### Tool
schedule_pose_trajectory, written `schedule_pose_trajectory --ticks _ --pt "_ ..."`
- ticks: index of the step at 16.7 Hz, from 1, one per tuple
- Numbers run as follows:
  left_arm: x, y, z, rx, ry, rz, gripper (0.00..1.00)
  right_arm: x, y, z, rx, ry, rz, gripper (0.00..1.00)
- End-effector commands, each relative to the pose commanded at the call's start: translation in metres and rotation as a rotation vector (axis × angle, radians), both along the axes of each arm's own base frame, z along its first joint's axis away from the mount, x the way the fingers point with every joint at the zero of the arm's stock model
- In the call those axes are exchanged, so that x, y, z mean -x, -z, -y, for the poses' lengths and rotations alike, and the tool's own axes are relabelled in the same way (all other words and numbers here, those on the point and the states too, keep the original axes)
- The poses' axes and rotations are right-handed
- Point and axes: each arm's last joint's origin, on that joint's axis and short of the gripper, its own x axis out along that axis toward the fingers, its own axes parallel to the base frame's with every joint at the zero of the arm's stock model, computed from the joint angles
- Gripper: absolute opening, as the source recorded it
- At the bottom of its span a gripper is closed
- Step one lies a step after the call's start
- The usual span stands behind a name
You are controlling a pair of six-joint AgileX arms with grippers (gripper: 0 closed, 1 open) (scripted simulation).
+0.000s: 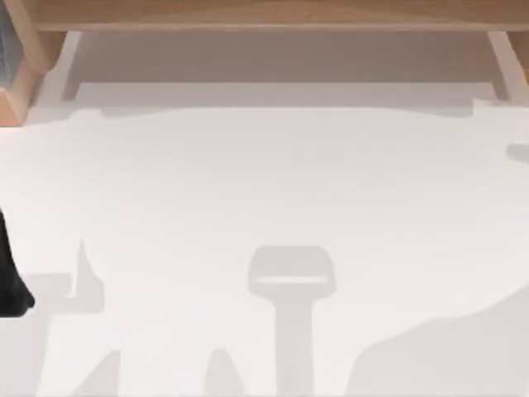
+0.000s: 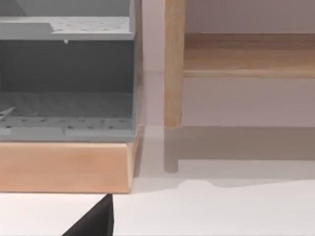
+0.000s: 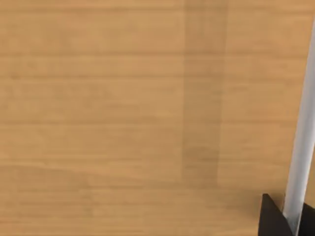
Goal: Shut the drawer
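While no drawer floor or side walls show in front of the light wood frame (image 1: 264, 12), the task reads as not yet finished: the frame stands along the far edge of the desk (image 1: 264, 190), spanning nearly the whole width in the top view, and by my judgement the whole push inward is left to do.

The drawer's front wall (image 1: 273, 93) does not show in the top view. The left arm (image 1: 10, 273) appears as a dark shape at the desk's left edge, well apart from the frame. Its wrist view looks toward a wood post (image 2: 173, 64) of the frame and a grey perforated shelf unit (image 2: 66, 73) on a wooden base; a black tip sits at the lower edge, and I cannot tell whether that hand is spread or pressed together.

The right wrist view sits close against a wood panel (image 3: 123, 113), with a black tip beside a pale strip (image 3: 302, 147). I cannot tell that hand's state either, nor whether it touches the drawer.
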Motion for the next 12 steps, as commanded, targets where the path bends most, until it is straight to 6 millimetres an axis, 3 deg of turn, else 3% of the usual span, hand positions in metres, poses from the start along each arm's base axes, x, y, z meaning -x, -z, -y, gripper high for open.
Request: schedule_pose_trajectory --ticks 2,12 --pt "0.0000 0.0000 0.0000 0.000 0.000 0.000 1.00 0.0000 0.0000 0.0000 0.000 0.000 0.000 0.00" --pt "0.0000 0.0000 0.0000 0.000 0.000 0.000 1.00 0.0000 0.0000 0.0000 0.000 0.000 0.000 0.75"
